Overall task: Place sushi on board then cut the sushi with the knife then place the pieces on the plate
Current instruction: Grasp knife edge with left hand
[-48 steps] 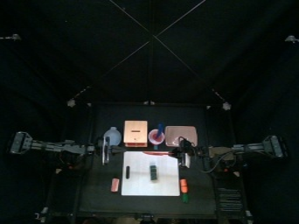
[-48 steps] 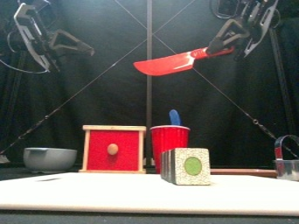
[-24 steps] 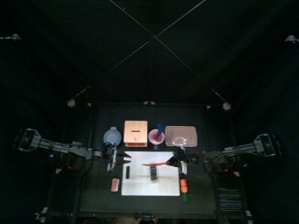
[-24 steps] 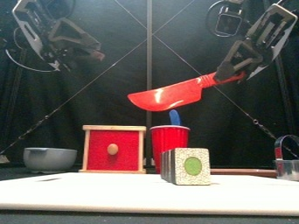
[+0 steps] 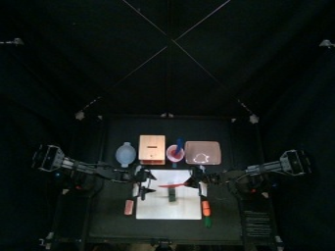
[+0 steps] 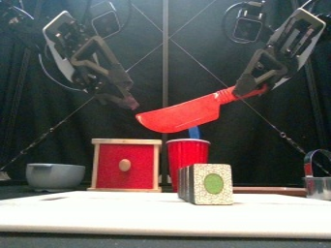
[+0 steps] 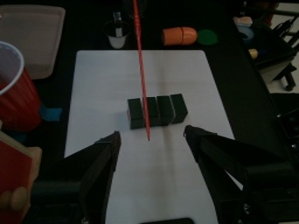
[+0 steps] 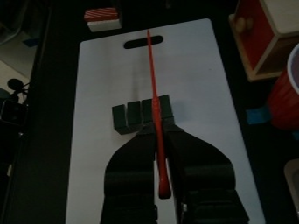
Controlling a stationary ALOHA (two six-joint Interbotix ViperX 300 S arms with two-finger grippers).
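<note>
- Gripping the red knife [image 6: 188, 108] by its handle, my right gripper [image 6: 249, 89] has its fingers clamped tight on it, high over the table [image 5: 112, 230].
- The blade slopes down toward the left side, and its tip ends just beside my left gripper [image 6: 127, 99].
- My left fingers [image 7: 103, 162] are spread apart with nothing between them, and they hover above the board.
- The sushi roll [image 6: 207, 184] stands on the white board [image 6: 77, 215], about midway between its edges, with its dark green blocks pressed together.
- From both my wrists the blade runs straight across over the roll. From the front it hangs well above the roll, not touching.
- Behind the board's back edge stands a row, from the left: a blue-grey bowl [image 6: 54, 174], a wooden box [image 6: 126, 165] with a red drawer front, a red cup [image 6: 189, 157] holding a blue knife [image 6: 195, 129], and a pink tray [image 5: 202, 151].
- Near the board's front corners lie a red toy [image 5: 128, 206] on the left and an orange and green toy [image 5: 209, 209] on the right.
</note>
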